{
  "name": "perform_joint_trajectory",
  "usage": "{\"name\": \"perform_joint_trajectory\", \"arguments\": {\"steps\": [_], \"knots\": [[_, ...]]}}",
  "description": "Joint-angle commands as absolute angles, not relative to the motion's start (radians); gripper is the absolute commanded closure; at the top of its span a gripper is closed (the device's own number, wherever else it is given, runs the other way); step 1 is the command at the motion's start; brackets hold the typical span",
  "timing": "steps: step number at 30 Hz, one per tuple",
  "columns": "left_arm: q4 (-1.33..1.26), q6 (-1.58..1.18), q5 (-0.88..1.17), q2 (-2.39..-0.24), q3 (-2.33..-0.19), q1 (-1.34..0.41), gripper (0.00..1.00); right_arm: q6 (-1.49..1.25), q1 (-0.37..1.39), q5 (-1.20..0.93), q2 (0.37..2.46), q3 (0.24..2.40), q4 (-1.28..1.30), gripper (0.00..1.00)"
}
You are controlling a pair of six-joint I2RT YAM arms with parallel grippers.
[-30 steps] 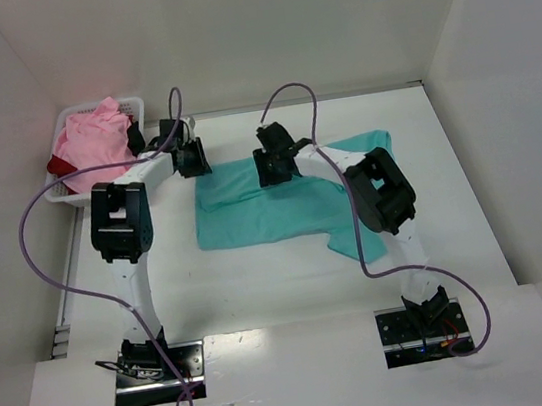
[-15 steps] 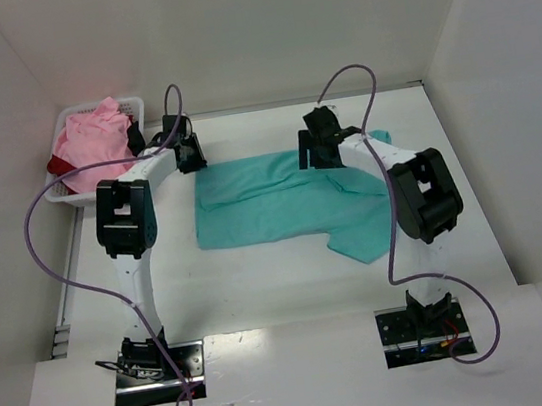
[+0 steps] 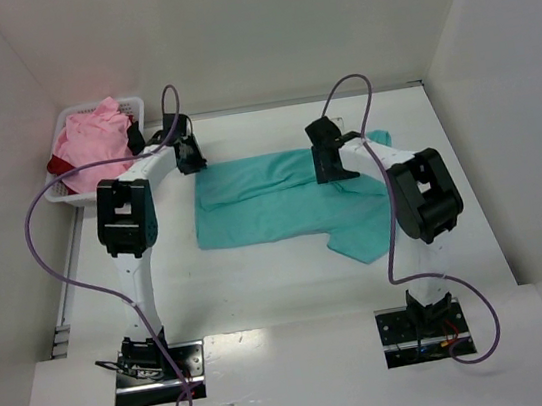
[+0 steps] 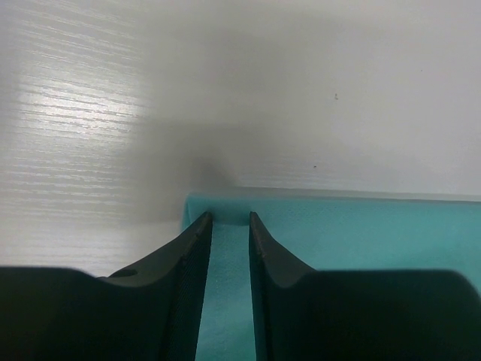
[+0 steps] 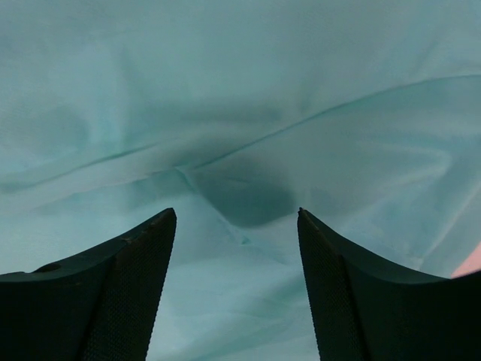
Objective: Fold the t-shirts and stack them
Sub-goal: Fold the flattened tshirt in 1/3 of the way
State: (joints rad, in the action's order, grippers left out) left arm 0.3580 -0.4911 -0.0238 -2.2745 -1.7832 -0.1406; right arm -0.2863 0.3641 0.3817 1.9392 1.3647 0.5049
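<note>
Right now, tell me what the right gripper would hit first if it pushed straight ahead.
The teal t-shirt: the right gripper points at a crease in it, jaws open, though how close is unclear.

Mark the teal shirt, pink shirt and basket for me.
teal t-shirt [image 3: 257, 213], top external view, middle of its spread body.
pink t-shirt [image 3: 92, 147], top external view, crumpled top of the heap.
basket [image 3: 134, 104], top external view, far right rim corner.
</note>
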Motion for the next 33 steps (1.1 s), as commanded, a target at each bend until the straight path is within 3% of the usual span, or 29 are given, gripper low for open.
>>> {"name": "perform_joint_trajectory", "arguments": {"steps": [1, 4, 12, 19, 23, 30, 33], "knots": [[0.379, -0.523, -0.035, -2.299, -1.822, -0.138, 0.66, -0.256, 0.373, 0.474, 1.893, 1.345, 0.534, 0.31], [0.390, -0.532, -0.026, -2.299, -1.822, -0.138, 0.66, -0.256, 0.373, 0.474, 1.930, 1.358, 0.534, 0.37], [0.388, -0.551, -0.043, -2.249, -1.766, -0.129, 0.52, -0.247, 0.373, 0.439, 1.971, 1.378, 0.525, 0.48], [0.388, -0.551, -0.052, -2.157, -1.701, -0.129, 0.44, -0.247, 0.373, 0.430, 1.982, 1.378, 0.525, 0.52], [0.370, -0.551, -0.032, -2.135, -1.663, -0.117, 0.44, -0.247, 0.373, 0.430, 1.982, 1.378, 0.525, 0.52], [0.305, -0.551, 0.096, -2.154, -1.641, -0.106, 0.58, -0.247, 0.373, 0.430, 1.982, 1.378, 0.525, 0.52], [0.293, -0.551, 0.115, -2.178, -1.666, -0.106, 0.59, -0.247, 0.373, 0.430, 1.982, 1.378, 0.525, 0.52]]}}
